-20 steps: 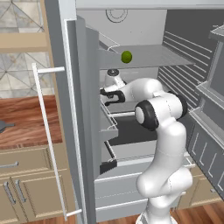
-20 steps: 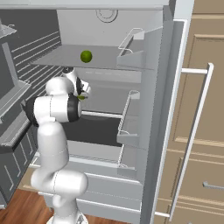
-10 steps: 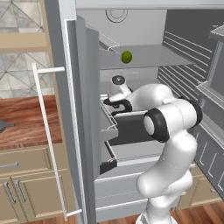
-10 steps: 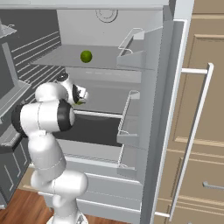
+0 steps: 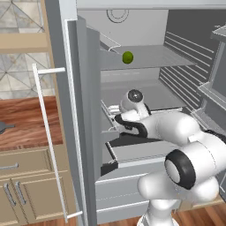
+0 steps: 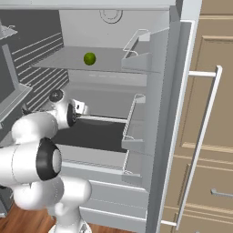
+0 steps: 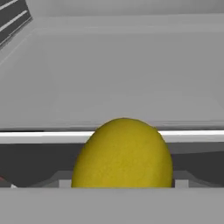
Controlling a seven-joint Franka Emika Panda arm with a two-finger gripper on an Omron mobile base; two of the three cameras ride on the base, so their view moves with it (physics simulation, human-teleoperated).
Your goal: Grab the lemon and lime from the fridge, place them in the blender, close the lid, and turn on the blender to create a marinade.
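The white arm is bending sharply at its elbow and drawing back out of the fridge (image 5: 176, 84), its hand sitting just in front of the middle shelf. The gripper (image 6: 80, 108) is pointing toward the fridge's back wall, closed around the lemon (image 7: 122, 153) between its fingers.

You've got the fridge (image 5: 176, 66) open: the lime (image 5: 127, 57) sits alone on its upper grey shelf (image 6: 63, 61). The shelf below (image 5: 159, 95) is bare where it shows.
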